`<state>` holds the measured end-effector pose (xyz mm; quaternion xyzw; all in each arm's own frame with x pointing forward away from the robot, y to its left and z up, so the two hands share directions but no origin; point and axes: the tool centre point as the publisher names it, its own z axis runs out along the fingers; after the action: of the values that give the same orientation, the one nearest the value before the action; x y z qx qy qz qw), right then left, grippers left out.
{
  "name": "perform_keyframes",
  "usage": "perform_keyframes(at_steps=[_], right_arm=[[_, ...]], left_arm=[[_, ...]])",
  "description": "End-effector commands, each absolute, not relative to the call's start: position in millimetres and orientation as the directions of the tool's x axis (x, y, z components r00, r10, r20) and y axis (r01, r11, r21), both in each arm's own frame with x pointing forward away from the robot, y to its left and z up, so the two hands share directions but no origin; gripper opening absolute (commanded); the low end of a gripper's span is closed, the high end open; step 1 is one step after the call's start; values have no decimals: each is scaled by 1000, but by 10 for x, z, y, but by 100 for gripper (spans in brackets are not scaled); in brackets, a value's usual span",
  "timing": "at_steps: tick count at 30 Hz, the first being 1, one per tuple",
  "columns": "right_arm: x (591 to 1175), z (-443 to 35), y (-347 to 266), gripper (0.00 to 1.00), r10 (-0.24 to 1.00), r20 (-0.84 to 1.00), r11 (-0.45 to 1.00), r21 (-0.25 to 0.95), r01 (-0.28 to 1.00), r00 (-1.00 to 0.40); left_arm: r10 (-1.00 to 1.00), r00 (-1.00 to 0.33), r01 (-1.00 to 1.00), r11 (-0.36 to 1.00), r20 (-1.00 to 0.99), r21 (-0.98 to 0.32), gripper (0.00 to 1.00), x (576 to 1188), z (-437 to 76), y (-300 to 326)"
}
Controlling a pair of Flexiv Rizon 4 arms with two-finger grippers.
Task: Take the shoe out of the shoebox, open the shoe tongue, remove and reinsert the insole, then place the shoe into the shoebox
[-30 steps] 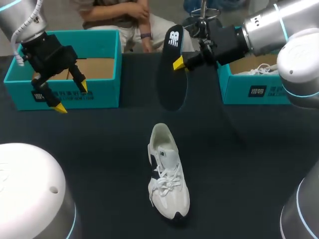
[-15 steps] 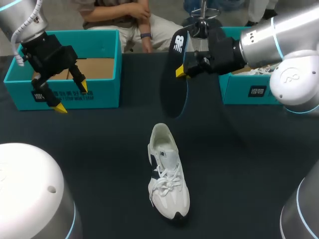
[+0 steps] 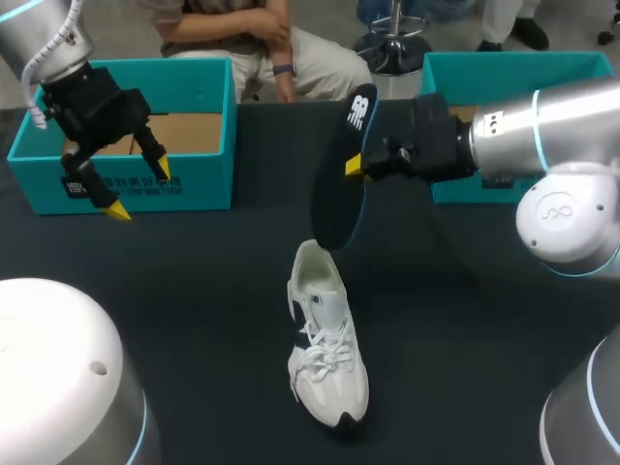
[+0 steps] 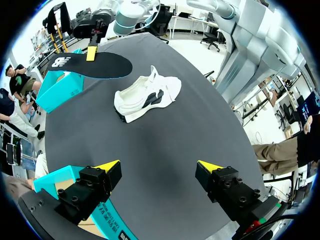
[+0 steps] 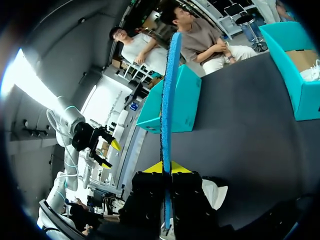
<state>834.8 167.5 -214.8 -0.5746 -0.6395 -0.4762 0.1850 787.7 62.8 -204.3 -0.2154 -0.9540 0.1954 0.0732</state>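
Overhead view, wrist views, shoe (image 3: 327, 339) in common

You have soft, even light from overhead in the head view: the dark tabletop (image 3: 194, 291) takes it without glare, and the white shoe (image 3: 327, 339) stands out brightly, with only a faint shadow at its toe. In the left wrist view the tabletop reads paler grey. In the right wrist view a white glare burns out the area beyond the left arm (image 5: 70, 120). There the insole (image 5: 167, 100) edge is well lit, while the black body of the right gripper (image 5: 166, 167) lies in shadow.
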Motion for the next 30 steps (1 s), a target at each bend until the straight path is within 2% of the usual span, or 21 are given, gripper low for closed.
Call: perform_keyframes(at_steps=[1, 26, 30], right_arm=[[8374, -2232, 1718, 0, 551, 790, -132, 400, 907, -269], [8374, -2232, 1718, 0, 551, 790, -132, 400, 907, -269], [8342, -2272, 1730, 0, 544, 786, -160, 440, 884, -293]], left_arm=[[440, -896, 383, 832, 56, -402, 100, 7875, -2041, 631], [440, -896, 383, 832, 56, -402, 100, 7875, -2041, 631], [440, -896, 383, 832, 56, -402, 100, 7875, -2041, 631]])
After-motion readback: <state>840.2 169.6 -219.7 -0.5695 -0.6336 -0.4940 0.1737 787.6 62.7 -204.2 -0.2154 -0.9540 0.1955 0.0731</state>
